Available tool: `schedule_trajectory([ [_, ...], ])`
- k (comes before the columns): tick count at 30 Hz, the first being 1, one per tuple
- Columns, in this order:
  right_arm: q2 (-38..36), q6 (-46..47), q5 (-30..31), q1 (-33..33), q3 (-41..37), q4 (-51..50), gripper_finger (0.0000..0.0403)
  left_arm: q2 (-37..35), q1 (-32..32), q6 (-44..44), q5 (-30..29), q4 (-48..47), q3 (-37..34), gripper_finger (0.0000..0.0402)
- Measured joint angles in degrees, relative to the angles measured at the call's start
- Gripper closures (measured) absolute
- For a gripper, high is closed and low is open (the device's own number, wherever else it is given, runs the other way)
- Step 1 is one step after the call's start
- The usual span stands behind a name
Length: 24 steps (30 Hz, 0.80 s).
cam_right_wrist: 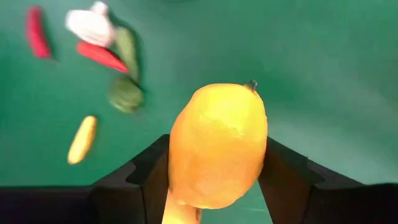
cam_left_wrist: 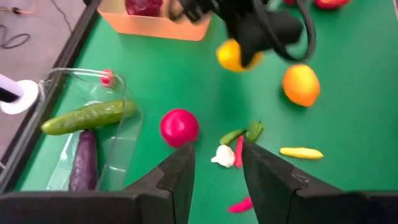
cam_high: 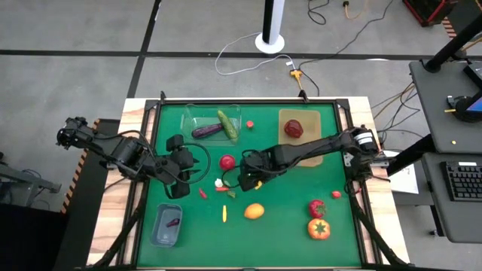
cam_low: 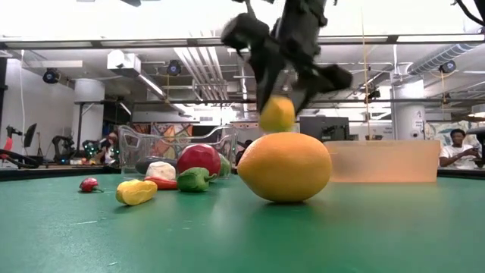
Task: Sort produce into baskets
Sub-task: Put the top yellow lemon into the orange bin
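The left gripper (cam_high: pixel 179 190) waits over the worktop's (cam_high: pixel 286 226) left middle, jaws parted around nothing. Toward the middle, the right gripper (cam_right_wrist: pixel 214 180) holds a yellow lemon (cam_right_wrist: pixel 217 146) lifted clear of the worktop, jaws clamped on its flanks. It looks light, rigid and smooth-skinned, so gripping across its widest part should stop it slipping.

A white cylindrical stand (cam_high: pixel 270 30) rises from the grey floor. Nearby trails a white cable (cam_high: pixel 248 56). A black keyboard (cam_high: pixel 461 181) lies at the right.
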Motion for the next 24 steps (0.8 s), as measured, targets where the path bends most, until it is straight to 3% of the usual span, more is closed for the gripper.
schedule_trajectory([
  [8, -1.25, -12.78, 5.53, -7.48, 13.82, -19.73, 0.0207, -0.09, 0.00, -0.76, 0.46, 0.08, 0.00, 0.0286],
  [14, -1.29, -24.13, 15.91, -16.51, 20.88, -37.19, 0.0206, -0.11, 0.00, -3.48, -3.16, 0.00, 0.00, 0.0286],
  [16, -1.52, -27.82, 17.89, -20.07, 20.91, -38.01, 0.0206, -0.11, 0.02, -4.23, -3.67, 0.00, 0.00, 0.0286],
  [24, -3.92, -37.24, 14.80, -35.15, 11.13, -36.03, 0.0206, -0.14, 0.04, -5.71, -8.44, -2.03, 0.00, 0.0286],
])
